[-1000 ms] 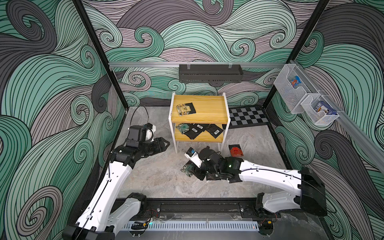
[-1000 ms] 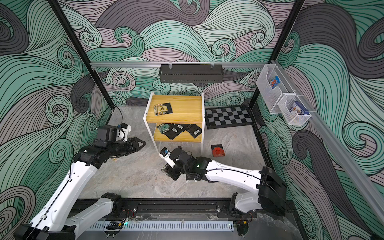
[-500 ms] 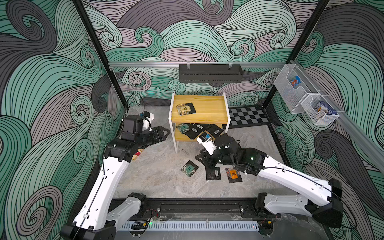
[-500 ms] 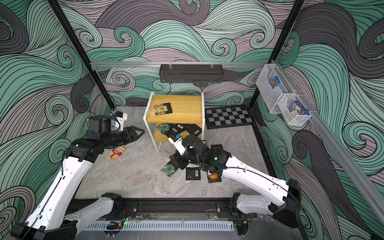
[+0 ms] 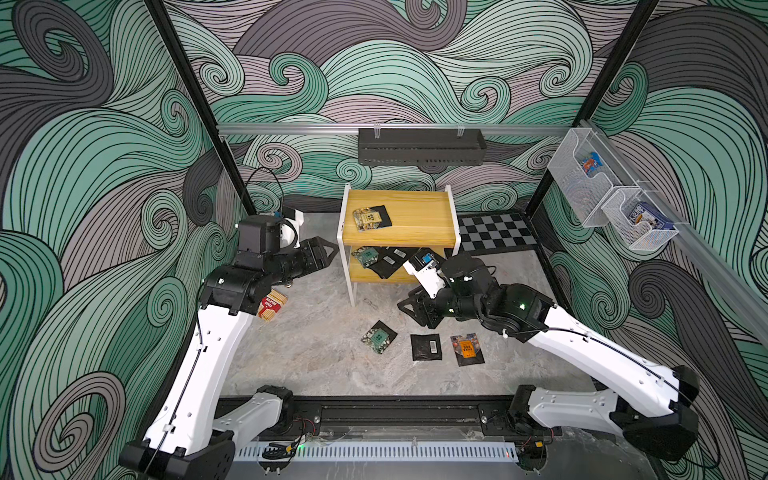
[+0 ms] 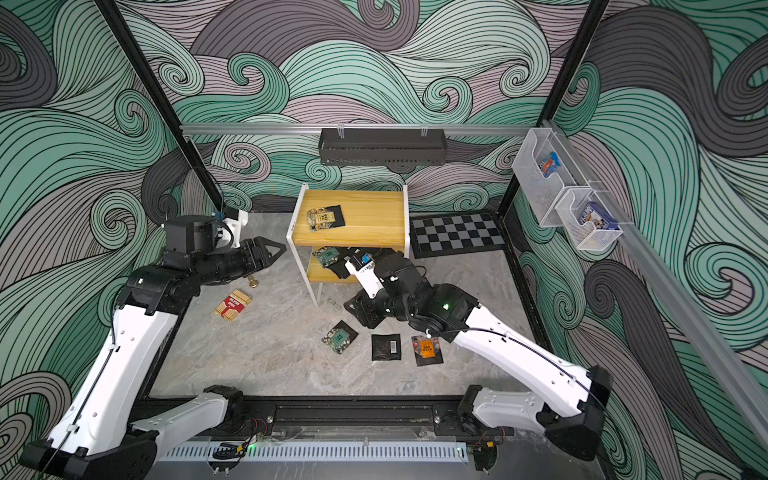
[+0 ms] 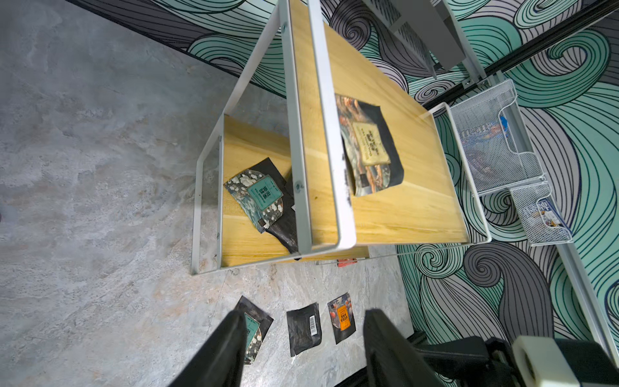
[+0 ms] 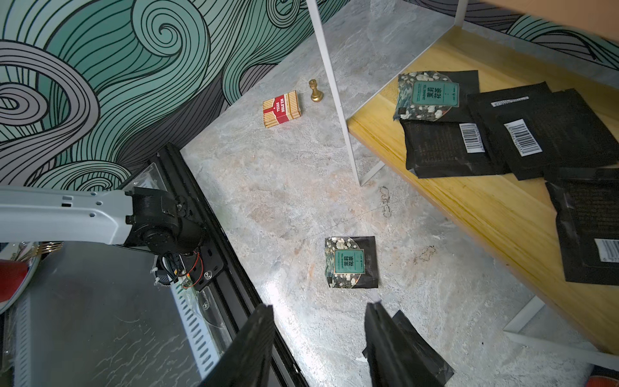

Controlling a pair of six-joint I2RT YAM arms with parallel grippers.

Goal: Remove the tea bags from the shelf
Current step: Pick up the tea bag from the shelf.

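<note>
left wrist view shows the shelf (image 7: 402, 201) from one end. its white frame rail crosses the yellow-label tea bag (image 7: 371, 147) on the top board and hides one edge. on the lower board a teal tea bag (image 7: 261, 197) lies on black sachets that sit mostly behind the frame.

the left gripper (image 7: 303, 313) hangs beside the shelf, fingers (image 7: 227, 341) spread and empty. one finger covers part of the teal sachet on the tabletop (image 7: 258, 330), next to a black barcode sachet (image 7: 304, 328) and an orange-label sachet (image 7: 341, 318).

in the right wrist view the right gripper (image 8: 320, 306) is well up over the tabletop in front of the shelf, fingers apart with nothing between. the overlapping black sachets (image 8: 445, 147) on the lower board run off the picture's edge, so i cannot tell their count. in both top views the right arm covers part of that board.

on the right wall, one mesh basket (image 5: 569, 195) holds a blue and red packet (image 5: 590, 164). the second basket (image 5: 648, 241) holds a blue and white box (image 5: 650, 216). their print is too small to read. the inside of the black rack (image 5: 419, 145) on the back wall cannot be seen.
</note>
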